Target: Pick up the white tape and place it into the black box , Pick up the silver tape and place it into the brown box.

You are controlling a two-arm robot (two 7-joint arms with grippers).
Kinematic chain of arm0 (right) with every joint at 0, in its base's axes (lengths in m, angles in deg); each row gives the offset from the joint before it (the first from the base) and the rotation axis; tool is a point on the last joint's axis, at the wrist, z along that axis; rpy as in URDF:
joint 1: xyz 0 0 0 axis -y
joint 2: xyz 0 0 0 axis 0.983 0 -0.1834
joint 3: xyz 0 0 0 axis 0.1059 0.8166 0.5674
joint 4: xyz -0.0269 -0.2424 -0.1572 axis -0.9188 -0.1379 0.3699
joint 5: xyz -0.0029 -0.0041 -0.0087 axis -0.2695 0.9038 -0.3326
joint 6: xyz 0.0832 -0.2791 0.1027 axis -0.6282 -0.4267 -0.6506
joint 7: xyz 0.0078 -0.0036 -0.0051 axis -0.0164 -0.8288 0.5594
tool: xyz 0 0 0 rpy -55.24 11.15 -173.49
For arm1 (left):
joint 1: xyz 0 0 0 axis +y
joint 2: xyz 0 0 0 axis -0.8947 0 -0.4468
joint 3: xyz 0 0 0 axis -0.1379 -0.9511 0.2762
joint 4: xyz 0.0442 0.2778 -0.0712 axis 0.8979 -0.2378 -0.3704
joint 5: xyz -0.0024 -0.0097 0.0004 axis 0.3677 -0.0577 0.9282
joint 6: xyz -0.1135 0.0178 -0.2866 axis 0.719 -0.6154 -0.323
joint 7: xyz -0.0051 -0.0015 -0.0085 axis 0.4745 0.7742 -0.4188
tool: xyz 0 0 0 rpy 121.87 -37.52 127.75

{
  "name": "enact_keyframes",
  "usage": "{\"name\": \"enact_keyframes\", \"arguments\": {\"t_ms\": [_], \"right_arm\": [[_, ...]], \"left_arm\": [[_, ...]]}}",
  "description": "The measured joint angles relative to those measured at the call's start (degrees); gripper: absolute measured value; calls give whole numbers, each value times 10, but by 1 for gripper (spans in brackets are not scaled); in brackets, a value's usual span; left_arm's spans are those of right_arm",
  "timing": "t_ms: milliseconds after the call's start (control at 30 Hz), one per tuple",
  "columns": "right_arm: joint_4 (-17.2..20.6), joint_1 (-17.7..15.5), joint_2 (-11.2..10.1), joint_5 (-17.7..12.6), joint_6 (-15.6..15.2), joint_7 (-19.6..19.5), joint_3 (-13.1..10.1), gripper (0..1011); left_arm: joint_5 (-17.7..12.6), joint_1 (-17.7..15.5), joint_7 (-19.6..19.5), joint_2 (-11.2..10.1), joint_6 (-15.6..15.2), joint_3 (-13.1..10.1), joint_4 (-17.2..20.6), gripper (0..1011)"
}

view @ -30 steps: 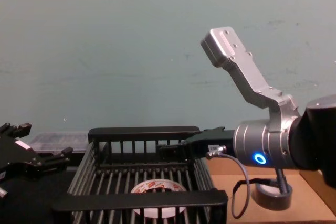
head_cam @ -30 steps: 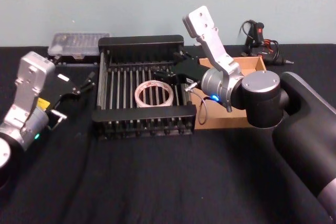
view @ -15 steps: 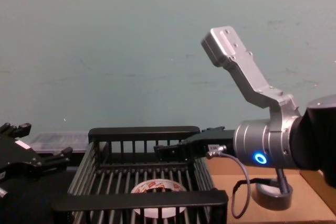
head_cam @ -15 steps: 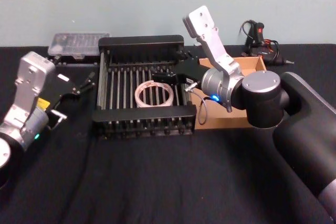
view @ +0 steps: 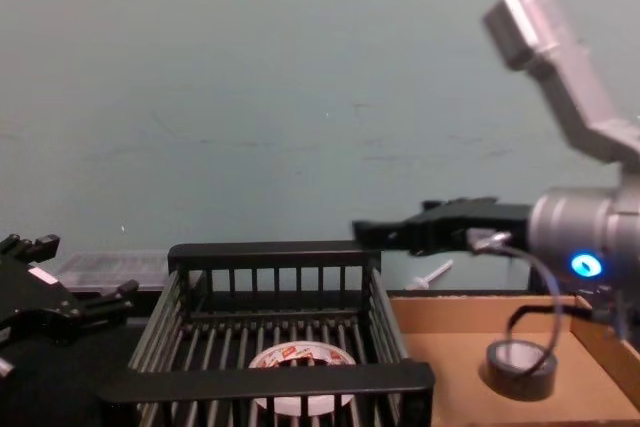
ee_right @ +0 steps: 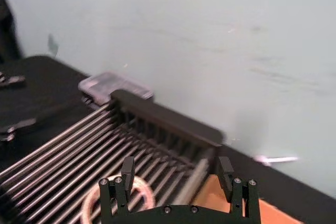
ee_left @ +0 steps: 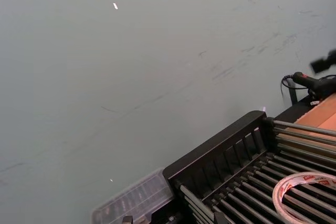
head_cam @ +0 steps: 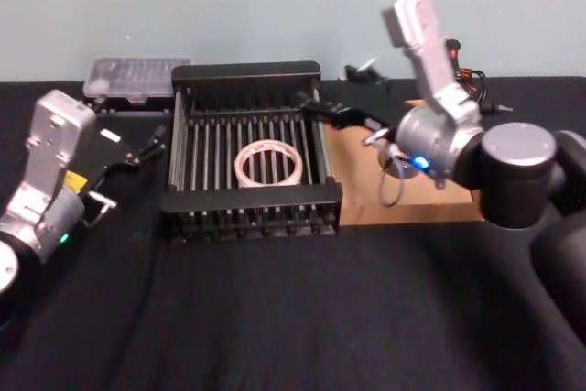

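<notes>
Jaws parted, empty: right gripper (ee_right: pixel 178 182) above brown box (view: pixel 455 317); silver tape (view: pixel 520 369) inside; white tape (head_cam: pixel 268 163) in black box (head_cam: pixel 247 71); left gripper (head_cam: pixel 146 146) parked, jaws apart

Premises present as a robotics lab or test workshop bench. The work surface is a table (head_cam: pixel 275 318) covered in black cloth, set directly against a plain pale blue-green painted wall (view: pixel 250 97) bearing scuffs and small marks. At the table's far edge lie a clear plastic compartment case (head_cam: pixel 135 77) holding small parts, and a black hand tool with cabling (head_cam: pixel 449 66). There are no domestic furnishings or shop fittings among these items.
</notes>
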Motion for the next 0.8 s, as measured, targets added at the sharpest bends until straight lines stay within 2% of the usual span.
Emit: {"name": "enact_keyframes", "arguments": {"t_ms": [167, 433, 800], "right_arm": [[41, -36, -15, -2, 12, -28, -37, 1002], [62, -77, -25, 20, 37, -69, -73, 1002], [43, -108, -26, 77, 81, -115, -82, 1002]], "left_arm": [[0, 0, 0, 0, 0, 0, 0, 1001], [0, 0, 0, 0, 0, 0, 0, 1001], [0, 0, 0, 0, 0, 0, 0, 1001]]}}
